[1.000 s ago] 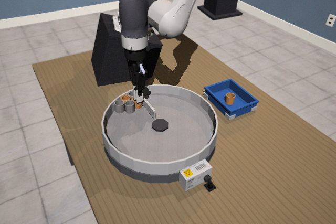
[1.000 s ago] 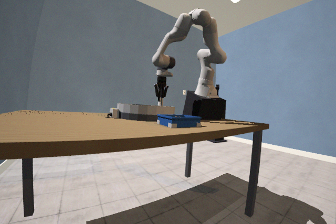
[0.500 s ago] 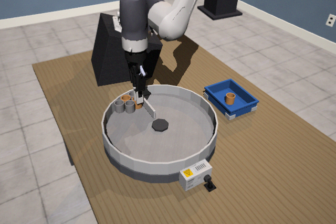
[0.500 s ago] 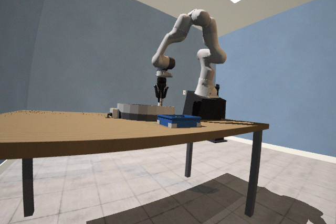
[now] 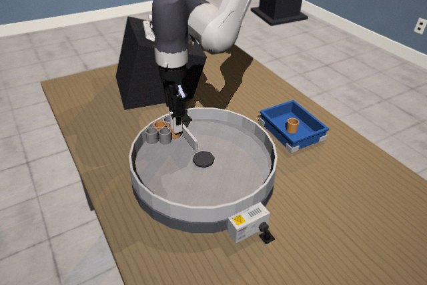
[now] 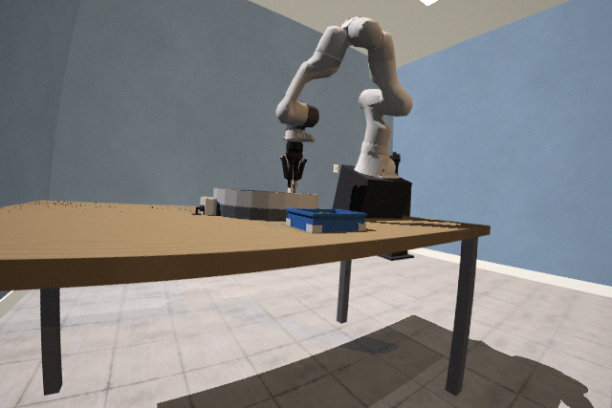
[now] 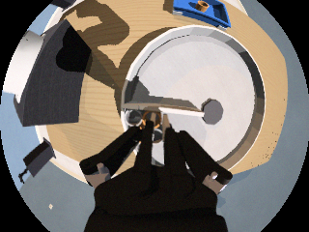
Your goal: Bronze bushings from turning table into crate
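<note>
The round, walled turning table (image 5: 224, 185) (image 6: 256, 204) (image 7: 193, 63) holds a tight cluster near its wall: bronze bushings (image 5: 159, 124) (image 5: 175, 135) and steel bushings (image 5: 151, 135) (image 5: 165, 136), with another steel one partly hidden behind. My gripper (image 5: 177, 131) (image 6: 293, 191) (image 7: 158, 119) points down at the cluster, low over the front-right bronze bushing. Its fingers are closed on that bushing's wall, gripping it. They partly hide that bushing. The blue crate (image 5: 308, 140) (image 6: 340, 224) stands to the right with one upright bronze bushing (image 5: 292, 125) (image 7: 202, 6) inside.
A white divider (image 5: 190, 138) (image 7: 182, 112) runs beside my fingers toward the dark hub (image 5: 203, 159) (image 7: 212, 111). The table's raised wall surrounds the cluster's outer side. A white labelled box (image 5: 248, 222) (image 6: 209, 205) sits at its front edge. The black arm base (image 5: 137, 68) stands behind.
</note>
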### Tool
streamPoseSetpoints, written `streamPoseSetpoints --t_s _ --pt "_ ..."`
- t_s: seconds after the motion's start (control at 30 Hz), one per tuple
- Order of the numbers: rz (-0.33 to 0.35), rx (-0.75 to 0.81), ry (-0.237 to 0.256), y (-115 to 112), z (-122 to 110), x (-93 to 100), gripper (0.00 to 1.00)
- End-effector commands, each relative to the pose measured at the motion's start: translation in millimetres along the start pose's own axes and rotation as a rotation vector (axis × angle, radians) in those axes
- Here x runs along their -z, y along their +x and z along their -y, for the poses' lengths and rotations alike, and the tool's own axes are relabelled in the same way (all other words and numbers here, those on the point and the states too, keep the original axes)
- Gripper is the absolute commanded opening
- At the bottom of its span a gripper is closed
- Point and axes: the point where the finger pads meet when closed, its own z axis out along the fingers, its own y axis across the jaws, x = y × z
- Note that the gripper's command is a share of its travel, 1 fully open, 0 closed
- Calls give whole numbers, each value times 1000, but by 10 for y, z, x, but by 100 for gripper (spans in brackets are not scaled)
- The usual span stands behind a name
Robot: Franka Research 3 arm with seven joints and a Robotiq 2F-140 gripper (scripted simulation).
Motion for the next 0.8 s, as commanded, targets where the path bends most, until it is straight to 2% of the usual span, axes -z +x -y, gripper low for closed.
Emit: streamPoseSetpoints --t_s 0.0,0.7,0.73,0.77 --pt "1 7 -1 -5 -4 -3 10" --pt "1 7 -1 -5 -4 -3 10" --pt "1 7 -1 -5 -4 -3 0" --pt "1 7 -1 -5 -4 -3 0"
